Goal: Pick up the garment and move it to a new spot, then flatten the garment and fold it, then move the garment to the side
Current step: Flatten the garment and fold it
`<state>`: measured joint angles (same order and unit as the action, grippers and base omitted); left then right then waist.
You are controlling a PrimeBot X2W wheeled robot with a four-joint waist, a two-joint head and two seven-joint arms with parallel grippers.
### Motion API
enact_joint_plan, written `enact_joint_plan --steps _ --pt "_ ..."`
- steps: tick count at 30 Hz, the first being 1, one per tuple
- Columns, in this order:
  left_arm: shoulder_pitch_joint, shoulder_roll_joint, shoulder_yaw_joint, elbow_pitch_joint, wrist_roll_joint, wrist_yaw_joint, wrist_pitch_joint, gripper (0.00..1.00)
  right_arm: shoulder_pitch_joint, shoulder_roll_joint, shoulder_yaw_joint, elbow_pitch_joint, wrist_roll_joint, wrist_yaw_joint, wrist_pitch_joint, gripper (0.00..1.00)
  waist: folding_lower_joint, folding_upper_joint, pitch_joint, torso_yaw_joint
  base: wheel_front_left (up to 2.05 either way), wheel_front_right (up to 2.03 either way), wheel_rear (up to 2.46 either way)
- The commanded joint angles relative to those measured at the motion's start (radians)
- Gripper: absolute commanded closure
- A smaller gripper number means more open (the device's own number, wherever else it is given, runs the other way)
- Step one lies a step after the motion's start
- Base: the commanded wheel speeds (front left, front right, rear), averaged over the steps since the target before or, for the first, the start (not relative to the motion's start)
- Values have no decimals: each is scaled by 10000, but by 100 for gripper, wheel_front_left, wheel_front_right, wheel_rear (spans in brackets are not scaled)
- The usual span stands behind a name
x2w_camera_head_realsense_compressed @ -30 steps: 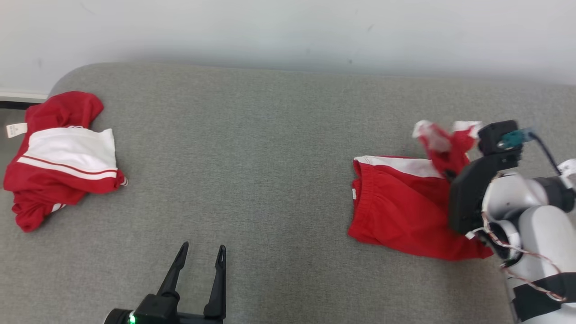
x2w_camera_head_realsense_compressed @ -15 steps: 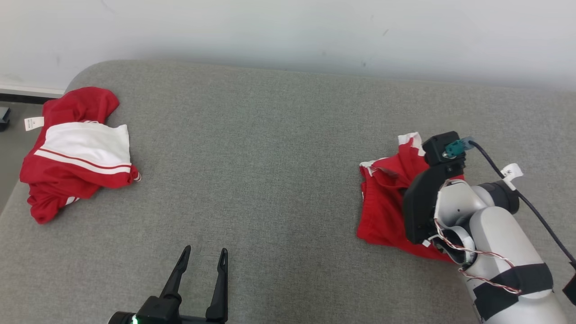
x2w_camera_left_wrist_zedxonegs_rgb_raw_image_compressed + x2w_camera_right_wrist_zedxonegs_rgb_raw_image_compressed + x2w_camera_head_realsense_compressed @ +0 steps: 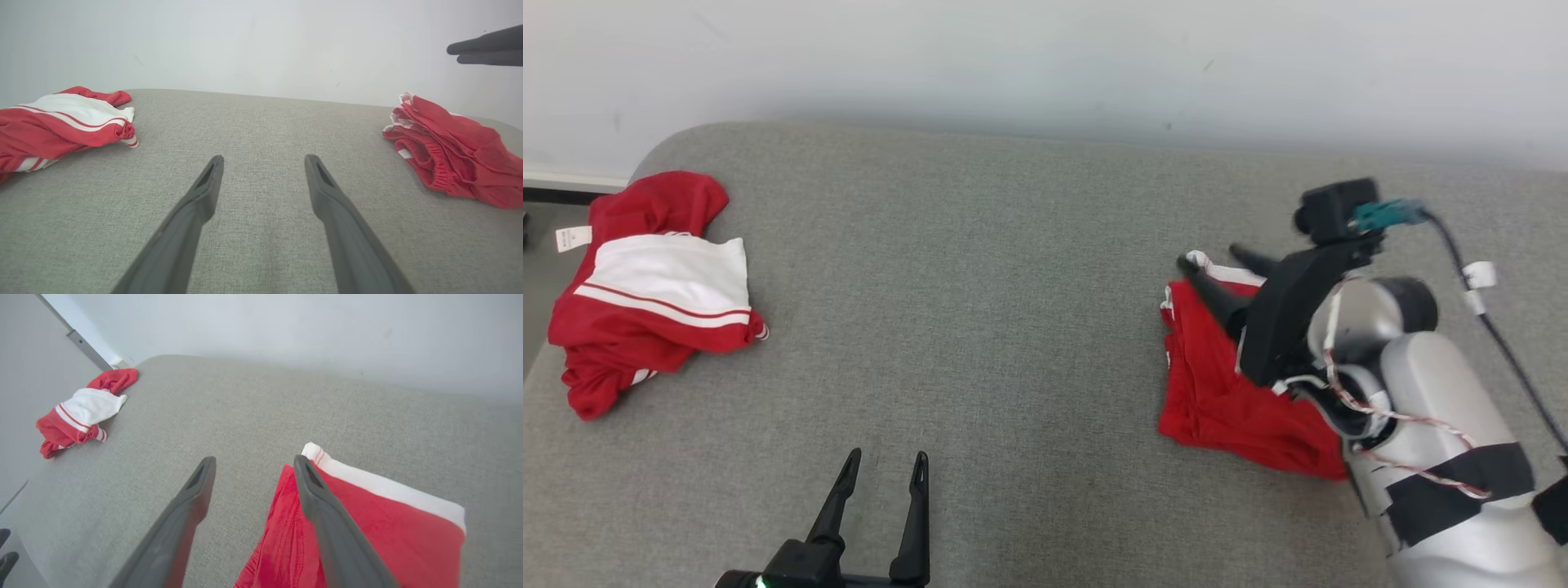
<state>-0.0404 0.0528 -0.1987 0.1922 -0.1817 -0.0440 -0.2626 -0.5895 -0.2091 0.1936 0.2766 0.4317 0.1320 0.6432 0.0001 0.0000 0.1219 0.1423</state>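
Note:
The garment point(image 3: 1217, 392) is a pair of red shorts with white trim, lying folded on the right of the grey padded surface point(image 3: 1013, 286). It also shows in the left wrist view point(image 3: 453, 151) and in the right wrist view point(image 3: 367, 522). My right gripper point(image 3: 1209, 256) hovers open just above the garment's upper left corner, holding nothing; its fingers point(image 3: 254, 460) straddle the garment's left edge. My left gripper point(image 3: 887, 455) stands open and empty near the front edge, well left of the garment. Its fingers point(image 3: 263, 158) point across bare fabric.
A second red and white garment point(image 3: 654, 286) lies crumpled at the surface's far left edge, beside the drop to the floor point(image 3: 535, 245). A pale wall point(image 3: 1045, 65) runs along the back. Between the two garments the grey surface is bare.
My right gripper has opened and let go of the garment's raised edge, which now lies folded down on the rest. The gripper has lifted off it. The left arm has not moved.

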Motion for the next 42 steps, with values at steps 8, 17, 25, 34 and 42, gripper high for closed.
enact_joint_plan --steps 8,17,25,34,42 --pt "152 -19 2 5 45 -52 -33 0 582 -933 -1268 -46 -501 -21 -1065 0 -1 0 -267 -192 0 0 0" --pt "139 -27 -51 -48 -14 -64 -33 0 2141 -725 -2096 630 -2214 -21 -3042 100 -1 0 -236 -130 0 0 0" --pt "-52 -28 -114 -18 -15 -125 -33 0 2024 105 -1366 1641 -3007 -21 -3954 100 -1 0 -38 -8 0 0 0" --pt "20 -30 -15 41 10 -115 -33 0 1622 889 227 2397 -3154 -21 -4634 100 -1 0 -105 27 0 0 0" --pt "191 -29 46 -4 -6 -52 -33 0 2158 1181 1591 1999 -2086 -21 -4942 100 -1 0 -385 -225 0 0 0"
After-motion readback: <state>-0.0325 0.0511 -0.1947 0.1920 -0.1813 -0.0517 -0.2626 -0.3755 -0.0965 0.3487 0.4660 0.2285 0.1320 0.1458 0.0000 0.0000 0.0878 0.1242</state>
